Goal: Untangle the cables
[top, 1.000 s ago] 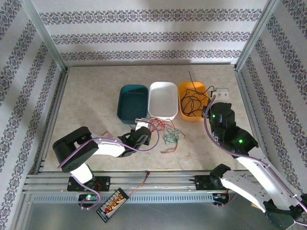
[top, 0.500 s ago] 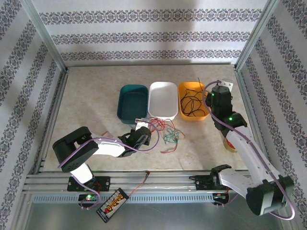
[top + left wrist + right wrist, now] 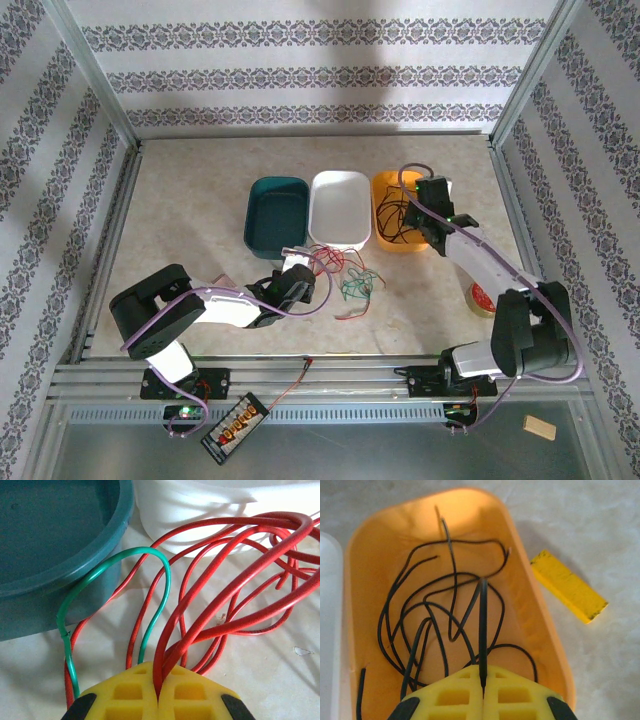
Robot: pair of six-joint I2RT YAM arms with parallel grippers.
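Note:
A loose tangle of red and green cables (image 3: 348, 278) lies on the table in front of the white tub (image 3: 340, 208). My left gripper (image 3: 296, 272) sits at its left edge, shut on red cables (image 3: 210, 605) that run out from between the yellow pads (image 3: 159, 680). A green cable (image 3: 162, 580) loops beside them, outside the pads. Black cables (image 3: 445, 610) lie coiled in the orange tub (image 3: 542, 610). Over that orange tub (image 3: 388, 235), my right gripper (image 3: 432, 197) is shut on one black cable (image 3: 483, 630), which rises straight from the pads (image 3: 483, 675).
The teal tub (image 3: 277, 212) stands left of the white one, its wall (image 3: 50, 580) close to my left fingers. A yellow block (image 3: 568, 586) lies right of the orange tub. A tape roll (image 3: 482, 298) sits by the right arm, and a circuit-board lead (image 3: 236, 424) hangs off the front rail.
My right arm has swung away from the camera and leftward, bringing its gripper down over the orange tub and uncovering the tape roll. The left arm has stayed still.

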